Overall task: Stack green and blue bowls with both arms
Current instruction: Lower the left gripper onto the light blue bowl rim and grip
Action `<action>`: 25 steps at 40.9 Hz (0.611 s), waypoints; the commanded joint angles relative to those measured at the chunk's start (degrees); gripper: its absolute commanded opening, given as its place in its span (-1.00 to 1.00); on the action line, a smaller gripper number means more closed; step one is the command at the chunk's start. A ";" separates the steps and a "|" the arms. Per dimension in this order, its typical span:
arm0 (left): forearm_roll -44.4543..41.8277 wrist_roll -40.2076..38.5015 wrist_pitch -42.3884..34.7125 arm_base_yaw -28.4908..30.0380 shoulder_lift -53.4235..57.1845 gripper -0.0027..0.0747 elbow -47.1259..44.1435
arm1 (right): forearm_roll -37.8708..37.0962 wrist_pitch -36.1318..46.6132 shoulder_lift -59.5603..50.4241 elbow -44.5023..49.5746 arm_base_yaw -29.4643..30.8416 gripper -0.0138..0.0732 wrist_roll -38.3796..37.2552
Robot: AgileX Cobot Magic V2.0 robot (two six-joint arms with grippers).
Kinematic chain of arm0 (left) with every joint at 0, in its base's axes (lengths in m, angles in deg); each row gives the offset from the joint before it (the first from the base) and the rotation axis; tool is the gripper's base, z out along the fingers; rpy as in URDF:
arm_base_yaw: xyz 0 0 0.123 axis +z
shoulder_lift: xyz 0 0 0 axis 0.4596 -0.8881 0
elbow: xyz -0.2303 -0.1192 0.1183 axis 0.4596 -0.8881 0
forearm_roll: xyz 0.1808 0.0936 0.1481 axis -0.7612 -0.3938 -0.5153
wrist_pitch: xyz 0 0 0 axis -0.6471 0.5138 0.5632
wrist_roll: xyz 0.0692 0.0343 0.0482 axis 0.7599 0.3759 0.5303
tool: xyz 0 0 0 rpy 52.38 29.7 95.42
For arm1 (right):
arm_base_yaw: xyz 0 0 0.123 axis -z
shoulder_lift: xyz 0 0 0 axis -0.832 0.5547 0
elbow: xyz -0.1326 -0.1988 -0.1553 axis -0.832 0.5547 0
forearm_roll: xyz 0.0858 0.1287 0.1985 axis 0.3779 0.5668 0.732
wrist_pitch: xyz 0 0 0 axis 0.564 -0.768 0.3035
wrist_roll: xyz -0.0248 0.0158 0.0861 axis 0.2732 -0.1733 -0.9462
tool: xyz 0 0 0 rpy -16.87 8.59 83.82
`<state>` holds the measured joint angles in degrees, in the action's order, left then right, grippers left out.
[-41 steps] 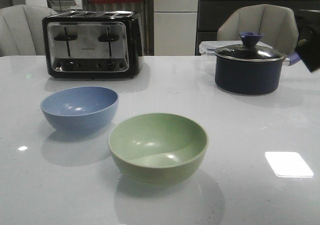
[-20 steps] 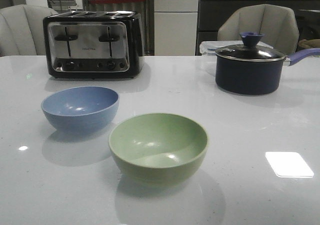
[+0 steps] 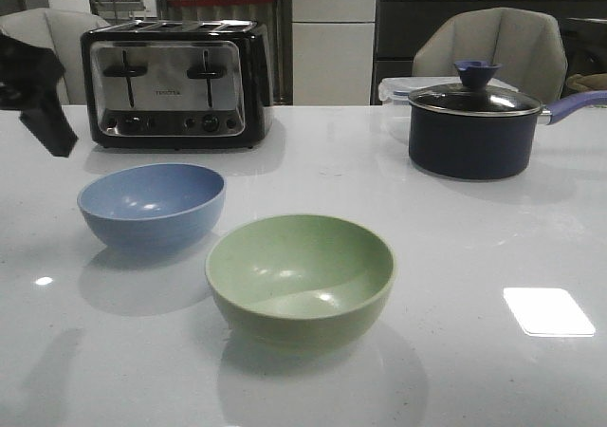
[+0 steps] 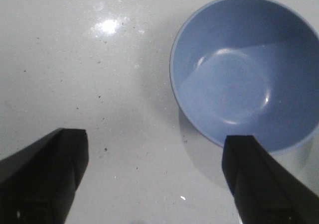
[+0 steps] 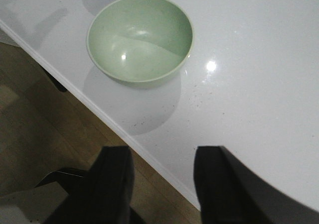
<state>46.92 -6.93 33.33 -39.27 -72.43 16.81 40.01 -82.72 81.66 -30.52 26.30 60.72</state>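
The blue bowl (image 3: 152, 204) sits upright on the white table (image 3: 474, 247), left of centre, and the green bowl (image 3: 300, 277) sits upright just beside it, nearer the robot and to its right; in the front view their rims look close, but whether they touch cannot be told. The left gripper (image 4: 154, 181) hangs above the table with its two fingers spread wide and nothing between them; in its wrist view the blue bowl lies ahead of the fingers and off toward one of them, not in line with the gap. In the front view the left arm (image 3: 36, 90) shows only as a dark shape at the left edge, above the table and apart from the blue bowl. The right gripper (image 5: 162, 176) is parted too and holds nothing; it hovers over the table's near edge (image 5: 114, 125), floor visible below it, with the green bowl ahead on the tabletop close to that edge. Bare tabletop lies around both bowls on their outer sides. A black and silver toaster (image 3: 175, 83) stands behind the blue bowl, well back, and a dark lidded saucepan (image 3: 474, 128) with a purple handle stands far right at the rear, well apart from both bowls.
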 commanded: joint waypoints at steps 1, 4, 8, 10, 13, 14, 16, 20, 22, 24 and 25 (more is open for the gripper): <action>1.20 0.02 -2.84 -0.68 -2.82 0.63 4.80 | 0.09 3.38 -0.28 -1.53 -0.12 0.27 0.78; 2.46 0.02 -2.84 -0.71 -6.28 0.63 6.86 | 0.09 3.38 -0.28 -1.53 -0.12 0.27 0.78; 4.35 0.02 -3.35 -0.71 -10.39 0.63 9.19 | 0.09 3.38 -0.28 -1.53 -0.12 0.27 0.78; 5.31 0.02 -4.05 -0.71 -12.09 0.63 9.99 | 0.09 3.38 -0.28 -1.53 -0.12 0.27 0.78; 5.44 0.02 -4.82 -0.71 -14.10 0.63 10.85 | 0.09 3.33 -0.28 -1.53 -0.12 0.27 0.78; 5.44 0.02 -5.04 -0.71 -14.61 0.62 10.96 | 0.09 3.33 -0.28 -1.53 -0.12 0.27 0.78; 5.44 0.02 -5.03 -0.71 -15.39 0.57 11.35 | 0.09 3.33 -0.28 -1.53 -0.12 0.27 0.78; 5.44 0.02 -5.44 -0.71 -15.91 0.29 11.34 | 0.09 3.33 -0.28 -1.53 -0.12 0.27 0.78; 5.44 0.02 -5.44 -0.71 -15.91 0.12 11.34 | 0.09 3.33 -0.28 -1.53 -0.12 0.27 0.78; 5.44 0.02 -5.44 -0.71 -15.91 -0.04 11.34 | 0.09 3.33 -0.28 -1.53 -0.12 0.27 0.78; 5.44 0.02 -5.44 -0.71 -15.91 -0.10 11.34 | 0.09 3.33 -0.28 -1.53 -0.12 0.27 0.78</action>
<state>51.52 -6.93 30.37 -39.53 -90.89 26.44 39.93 -82.80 81.66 -30.52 26.30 60.72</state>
